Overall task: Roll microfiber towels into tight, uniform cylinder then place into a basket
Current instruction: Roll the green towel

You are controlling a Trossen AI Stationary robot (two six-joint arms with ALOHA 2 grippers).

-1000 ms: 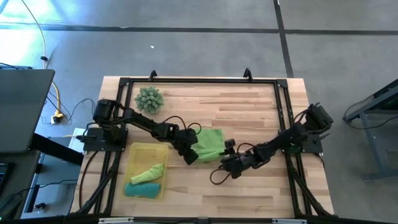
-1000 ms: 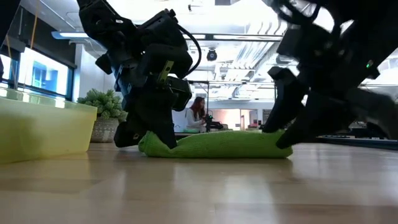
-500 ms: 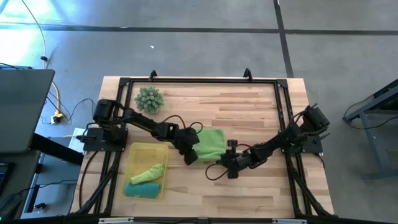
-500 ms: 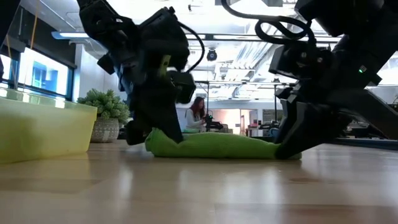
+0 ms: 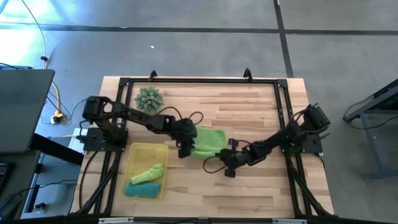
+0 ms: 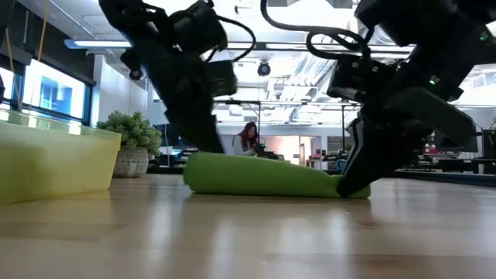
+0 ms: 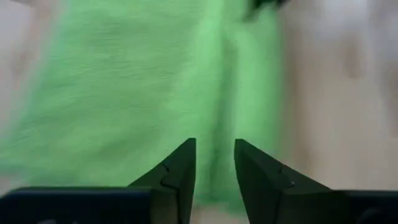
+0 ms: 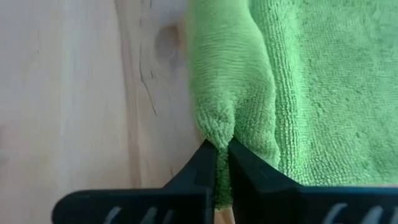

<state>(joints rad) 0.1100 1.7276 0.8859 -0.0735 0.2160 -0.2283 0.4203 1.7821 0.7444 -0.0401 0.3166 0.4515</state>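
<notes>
A lime green microfiber towel (image 5: pixel 210 138) lies on the table's middle, its near edge rolled into a thick fold (image 6: pixel 256 177). My left gripper (image 7: pixel 214 165) is open just over the towel's left end (image 5: pixel 185 149). My right gripper (image 8: pixel 222 163) is shut on the fold at the towel's right end (image 5: pixel 224 160). The yellow basket (image 5: pixel 132 149) stands at the near left. A rolled lime towel (image 5: pixel 148 173) and a teal towel (image 5: pixel 142 190) lie in it. My left gripper stands with its fingers (image 7: pixel 180 168) apart over the towel's left end; whether they still touch the cloth I cannot tell. My right gripper pinches the rolled fold at its right end (image 8: pixel 217 134) between both fingers. The fingers slant down from the table's right. The towel lies on the table.
A spiky pale-green potted plant sits at the far left of the table. A black frame (image 5: pixel 205 81) runs round the table's edges. Bare wood lies along the far side and the near right. In the low view a person shows far off in the room.
My right gripper has sunk, rolled its wrist and shut on the towel's right end. My left gripper has opened, let go of the left end, risen and rolled. The towel's near edge now stands up as a thicker, rounder fold.
</notes>
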